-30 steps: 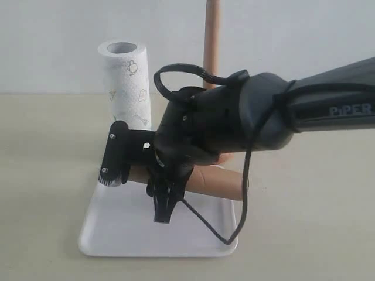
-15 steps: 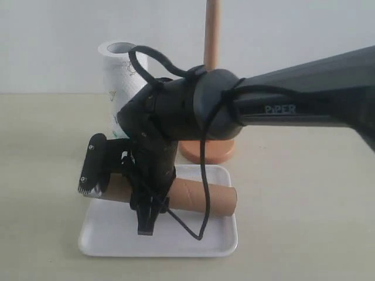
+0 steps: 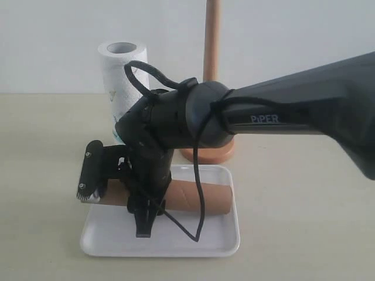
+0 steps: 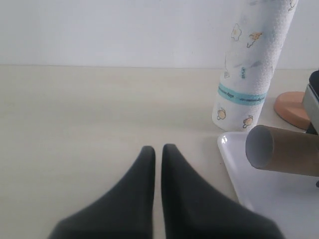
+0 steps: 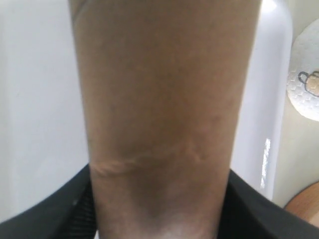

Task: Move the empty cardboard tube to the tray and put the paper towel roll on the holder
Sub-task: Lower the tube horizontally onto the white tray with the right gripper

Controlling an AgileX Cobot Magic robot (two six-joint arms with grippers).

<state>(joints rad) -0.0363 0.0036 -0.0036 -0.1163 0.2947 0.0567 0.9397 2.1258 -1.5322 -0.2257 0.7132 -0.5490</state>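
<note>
My right gripper [image 3: 119,196] is shut on the empty cardboard tube [image 3: 199,196], which lies level and low over the white tray [image 3: 225,244]. Whether the tube touches the tray I cannot tell. In the right wrist view the tube [image 5: 159,99] fills the picture between the black fingers [image 5: 75,209], with the tray [image 5: 30,99] under it. The paper towel roll [image 3: 123,76] stands upright behind the tray's left corner. The wooden holder [image 3: 211,35] stands behind the tray, its base [image 3: 218,153] partly hidden by the arm. My left gripper [image 4: 157,148] is shut and holds nothing, left of the tray [image 4: 259,196].
The right arm's black body and its cable [image 3: 196,211] hang over the tray's middle. In the left wrist view the roll [image 4: 249,74], the tube's open end [image 4: 261,147] and the holder's base [image 4: 294,107] are at the right, with beige table [image 4: 75,124] around the left gripper.
The right arm has come down and a little to the left with the tube, bringing it from above the tray's rear edge to low over the tray. The roll and holder have not moved.
</note>
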